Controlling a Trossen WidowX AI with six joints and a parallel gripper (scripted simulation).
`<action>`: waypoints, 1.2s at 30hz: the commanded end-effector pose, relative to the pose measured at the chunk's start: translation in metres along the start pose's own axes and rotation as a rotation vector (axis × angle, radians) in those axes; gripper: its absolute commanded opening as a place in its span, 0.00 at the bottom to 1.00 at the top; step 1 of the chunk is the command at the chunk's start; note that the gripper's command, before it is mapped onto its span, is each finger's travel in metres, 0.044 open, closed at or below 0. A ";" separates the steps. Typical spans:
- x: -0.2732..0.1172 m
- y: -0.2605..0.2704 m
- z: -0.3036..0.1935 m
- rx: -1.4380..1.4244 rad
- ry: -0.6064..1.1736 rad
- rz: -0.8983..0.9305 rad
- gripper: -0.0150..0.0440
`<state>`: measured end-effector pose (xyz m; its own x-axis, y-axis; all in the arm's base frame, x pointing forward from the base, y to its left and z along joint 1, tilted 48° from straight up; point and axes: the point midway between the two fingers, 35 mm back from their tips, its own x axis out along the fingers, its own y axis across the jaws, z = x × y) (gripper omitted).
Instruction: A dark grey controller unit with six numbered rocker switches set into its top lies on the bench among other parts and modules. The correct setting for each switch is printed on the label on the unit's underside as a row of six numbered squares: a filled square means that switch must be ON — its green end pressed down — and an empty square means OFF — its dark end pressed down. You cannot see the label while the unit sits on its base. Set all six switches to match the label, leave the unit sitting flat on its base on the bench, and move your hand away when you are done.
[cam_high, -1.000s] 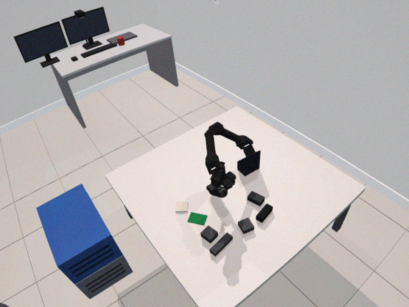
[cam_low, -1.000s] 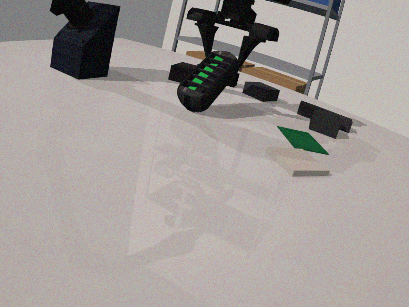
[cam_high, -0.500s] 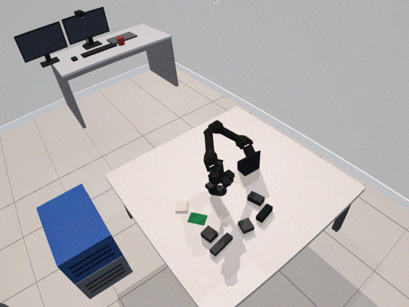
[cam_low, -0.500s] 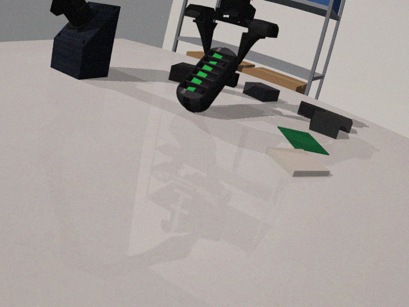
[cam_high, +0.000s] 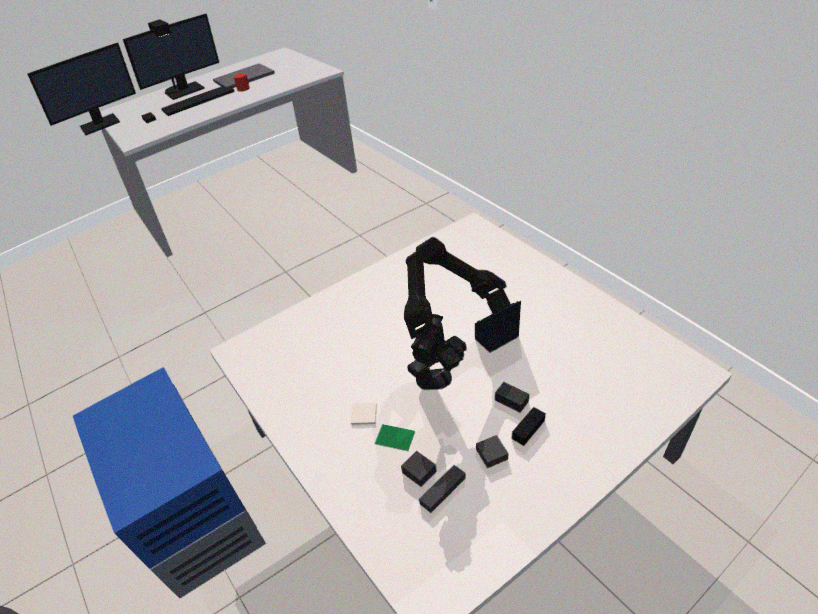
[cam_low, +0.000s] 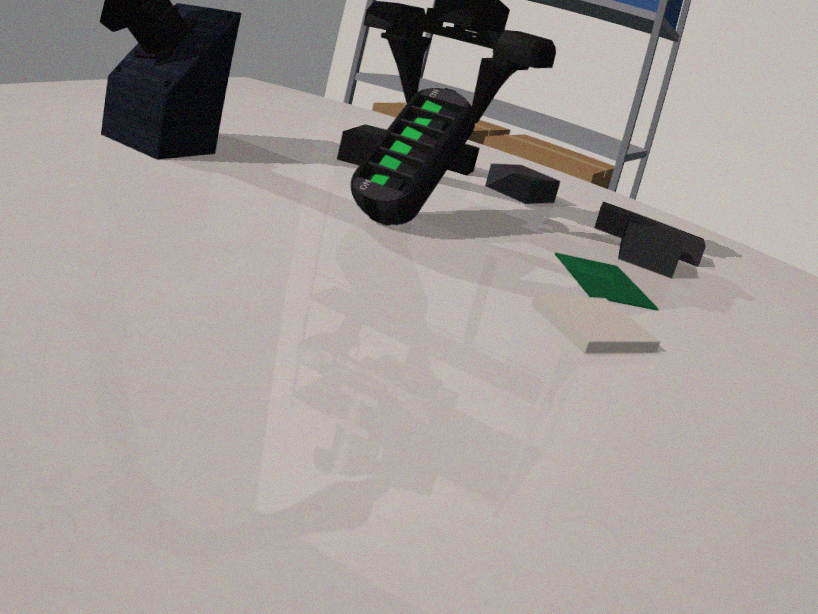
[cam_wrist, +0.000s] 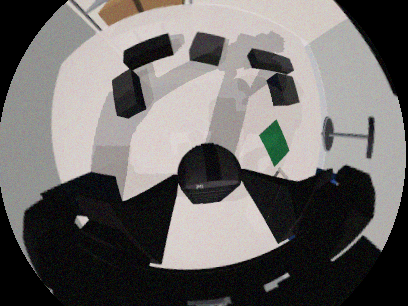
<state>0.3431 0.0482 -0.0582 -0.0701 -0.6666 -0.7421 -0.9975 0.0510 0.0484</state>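
Between the closed-in fingers (cam_low: 441, 99) — gripped, tilted — the dark controller unit (cam_low: 414, 158) (cam_wrist: 209, 167).

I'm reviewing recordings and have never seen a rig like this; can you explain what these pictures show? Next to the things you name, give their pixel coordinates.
A black jointed arm stands on a pale bench (cam_high: 317, 370) (cam_low: 198, 462). Its two-fingered gripper (cam_low: 441, 109) (cam_wrist: 210, 176) holds a dark controller unit (cam_low: 412, 158) (cam_wrist: 209, 167) between its fingers, tilted, its switches with green ends facing the exterior camera. The top picture looks down from high up; the exterior one looks from low, near the bench; the wrist one looks past the fingers. Around it lie five dark blocks, a green plate (cam_high: 395, 437) (cam_low: 606, 280) (cam_wrist: 274, 143) and a cream plate (cam_high: 364, 413) (cam_low: 594, 320).
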 end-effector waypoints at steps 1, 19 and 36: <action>-0.003 0.000 -0.006 -0.001 -0.003 -0.006 0.82; -0.010 0.000 -0.019 -0.001 -0.041 -0.006 0.82; -0.016 0.000 -0.033 -0.002 -0.076 -0.006 0.82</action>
<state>0.3440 0.0377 -0.0295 -0.0687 -0.6074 -0.7914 -0.9976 0.0485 0.0494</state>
